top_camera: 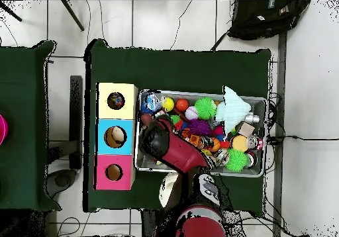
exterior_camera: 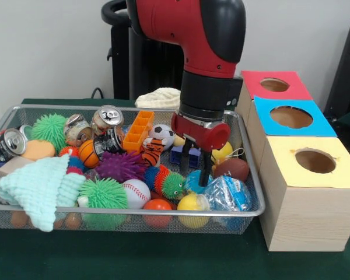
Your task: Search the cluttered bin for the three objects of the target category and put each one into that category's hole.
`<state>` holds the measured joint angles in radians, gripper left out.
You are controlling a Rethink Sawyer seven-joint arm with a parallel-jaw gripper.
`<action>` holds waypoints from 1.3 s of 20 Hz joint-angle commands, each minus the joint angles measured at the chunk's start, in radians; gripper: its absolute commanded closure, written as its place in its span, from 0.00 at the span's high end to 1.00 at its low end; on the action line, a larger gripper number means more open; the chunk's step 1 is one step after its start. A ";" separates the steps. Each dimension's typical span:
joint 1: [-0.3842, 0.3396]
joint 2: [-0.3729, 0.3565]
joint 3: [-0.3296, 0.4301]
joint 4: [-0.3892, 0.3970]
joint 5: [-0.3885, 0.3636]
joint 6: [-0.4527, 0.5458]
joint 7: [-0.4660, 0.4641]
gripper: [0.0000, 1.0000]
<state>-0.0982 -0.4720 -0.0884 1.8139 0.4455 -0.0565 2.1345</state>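
The wire mesh bin (exterior_camera: 105, 214) is packed with toys, balls and cans. My gripper (exterior_camera: 195, 174) hangs low inside its right part. Its black fingers (exterior_camera: 205, 170) stand apart with nothing held, just above a teal ball (exterior_camera: 193, 182) and in front of a blue toy (exterior_camera: 178, 155). A brown football (exterior_camera: 233, 169) lies just to its right. The yellow-surround hole (exterior_camera: 315, 160) tops the nearest wooden box, right of the bin. In the overhead view the arm (top_camera: 162, 145) covers the gripper. The yellow hole (top_camera: 116, 101) there shows something dark inside.
The blue-surround hole (exterior_camera: 290, 116) and the red-surround hole (exterior_camera: 274, 84) stand behind the yellow one. In the bin are a baseball (exterior_camera: 136, 192), a yellow ball (exterior_camera: 192, 203), a green spiky ball (exterior_camera: 103, 194), cans (exterior_camera: 108, 118) and a mint cloth (exterior_camera: 38, 186). A white knit hat (exterior_camera: 158, 98) lies behind it.
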 commanded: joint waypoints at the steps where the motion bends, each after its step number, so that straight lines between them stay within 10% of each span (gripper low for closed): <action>1: 0.031 0.089 0.006 -0.104 0.082 -0.022 0.184 1.00; 10: 0.145 0.170 -0.058 -0.197 0.239 0.004 0.215 1.00; 26: 0.136 0.250 -0.013 -0.266 0.275 -0.054 0.207 1.00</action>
<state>0.0571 -0.3288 -0.1981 1.6678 0.6559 -0.0557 2.1345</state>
